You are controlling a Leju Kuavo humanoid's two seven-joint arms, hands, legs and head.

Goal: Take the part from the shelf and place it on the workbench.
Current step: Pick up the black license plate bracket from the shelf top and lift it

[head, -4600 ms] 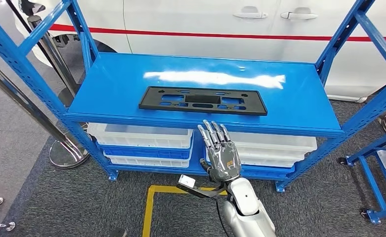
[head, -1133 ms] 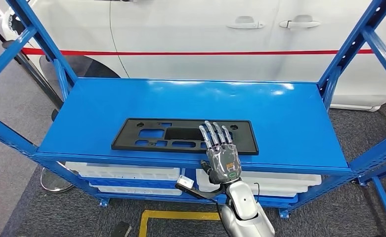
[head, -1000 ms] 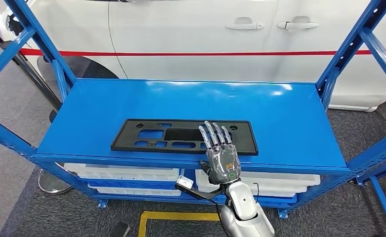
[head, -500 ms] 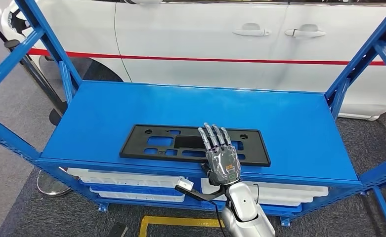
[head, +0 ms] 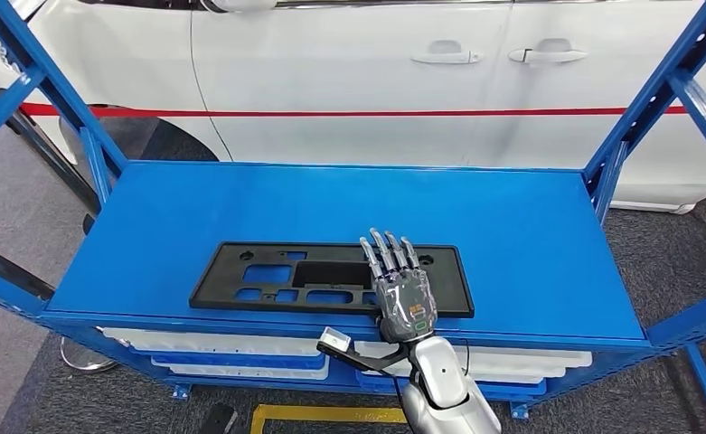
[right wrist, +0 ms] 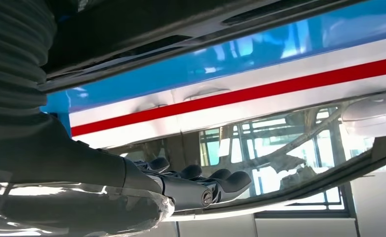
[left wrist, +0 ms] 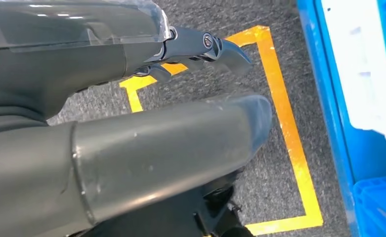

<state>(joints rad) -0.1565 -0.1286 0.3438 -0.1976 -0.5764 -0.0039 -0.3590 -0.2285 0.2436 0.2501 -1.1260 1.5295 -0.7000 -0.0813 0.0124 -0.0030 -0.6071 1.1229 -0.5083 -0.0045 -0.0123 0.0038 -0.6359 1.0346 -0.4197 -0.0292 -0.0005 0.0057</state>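
A flat black plastic part (head: 277,276) with several cut-outs lies lengthwise near the front of the blue shelf top (head: 512,226). My right hand (head: 400,294) reaches in over the shelf's front edge, its fingers stretched flat and apart over the right half of the part, holding nothing. In the right wrist view those straight fingers (right wrist: 200,183) stand well clear of the dark part (right wrist: 181,29). My left hand (left wrist: 131,98) hangs low above the floor with its fingers (left wrist: 200,44) straight and nothing in it.
Blue uprights (head: 638,127) frame the shelf on both sides. White bins (head: 222,348) fill the lower level. A white car (head: 376,90) with a red stripe stands close behind. Yellow tape (left wrist: 284,123) marks the grey carpet at my feet.
The whole picture has shifted, so the camera has moved closer to the shelf. My right hand, earlier short of the front edge, now lies over the part.
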